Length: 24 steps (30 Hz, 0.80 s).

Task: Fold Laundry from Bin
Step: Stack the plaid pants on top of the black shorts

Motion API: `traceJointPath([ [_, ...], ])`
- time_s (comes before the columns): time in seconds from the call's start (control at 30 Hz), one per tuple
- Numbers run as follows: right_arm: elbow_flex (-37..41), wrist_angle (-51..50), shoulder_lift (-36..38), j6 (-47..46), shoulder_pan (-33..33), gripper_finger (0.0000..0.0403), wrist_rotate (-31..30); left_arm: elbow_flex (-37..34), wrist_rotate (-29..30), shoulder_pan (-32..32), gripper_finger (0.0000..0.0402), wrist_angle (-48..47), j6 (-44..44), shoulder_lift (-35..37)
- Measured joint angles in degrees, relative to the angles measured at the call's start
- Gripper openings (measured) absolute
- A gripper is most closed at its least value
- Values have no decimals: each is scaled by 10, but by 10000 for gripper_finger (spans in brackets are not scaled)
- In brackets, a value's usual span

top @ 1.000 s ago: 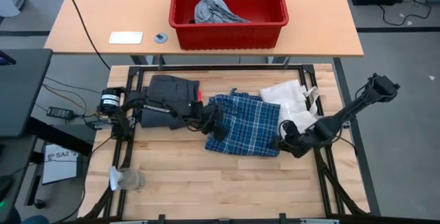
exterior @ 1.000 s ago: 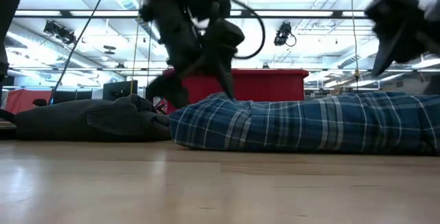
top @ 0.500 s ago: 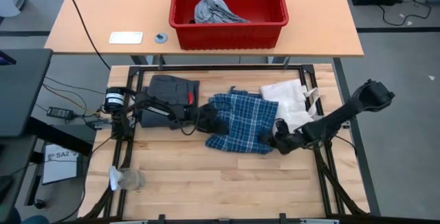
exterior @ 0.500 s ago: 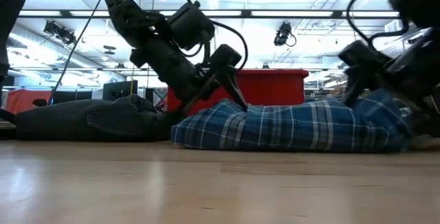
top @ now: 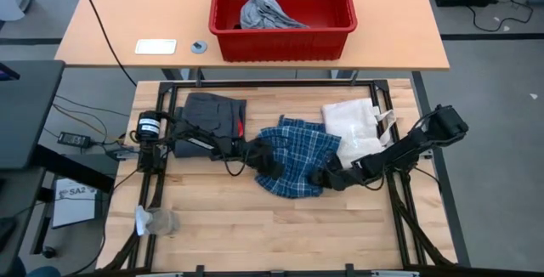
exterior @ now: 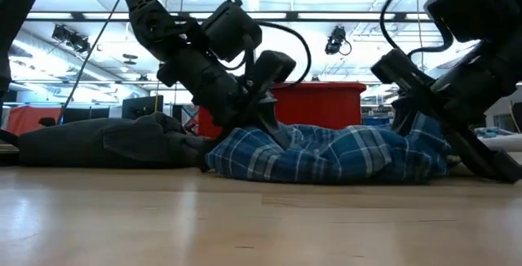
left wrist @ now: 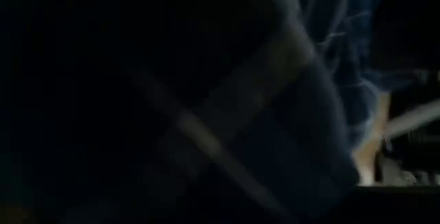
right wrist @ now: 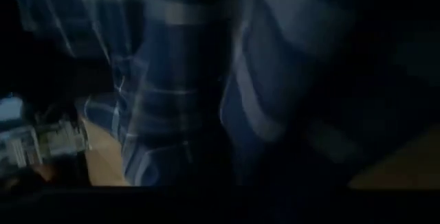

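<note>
The plaid shirt point(top: 297, 160) lies bunched on the bench point(top: 255, 226) in front of the red bin point(top: 281, 39), between the dark grey garment point(top: 208, 114) on one side and the white fabric point(top: 350, 124) on the other. Its long axis runs roughly parallel to the bin's long side.

The left gripper point(top: 265, 160) is buried in the shirt end nearer the dark grey garment; the right gripper point(top: 327, 178) is at the opposite end. Both wrist views are filled with plaid cloth. Whether either gripper has closed on the fabric cannot be told.

Step in hand, as judged: grasping the two ends of the shirt. To do it well:
- Seize one layer edge only, not the bunch.
- Lift both ends evenly so the edges stay square.
- Keep clear of the white fabric.

One grey piece point(top: 265, 12) sits in the bin.
</note>
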State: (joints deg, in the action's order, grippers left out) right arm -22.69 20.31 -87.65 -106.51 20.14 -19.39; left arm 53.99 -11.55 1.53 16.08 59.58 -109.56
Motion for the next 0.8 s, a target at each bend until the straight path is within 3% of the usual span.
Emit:
traceJointPath([
  [0.1, -27, -4, 11, 52, 5, 21, -17, 0, -16, 2, 19, 8, -2, 16],
  [0.33, -93, -39, 42, 125, -4, 16, -21, 3, -21, 0, 16, 6, -9, 90],
  [0.53, -121, -106, 75, 149, -14, 16, -43, 4, 5, 25, 16, -150, -40, 201],
  [0.67, -132, -103, 99, 209, -71, 16, 3, 5, 15, 48, 16, -224, -52, 270],
  [0.8, -173, -108, 99, 288, -168, 16, 69, 4, 19, 90, 16, -321, -74, 330],
])
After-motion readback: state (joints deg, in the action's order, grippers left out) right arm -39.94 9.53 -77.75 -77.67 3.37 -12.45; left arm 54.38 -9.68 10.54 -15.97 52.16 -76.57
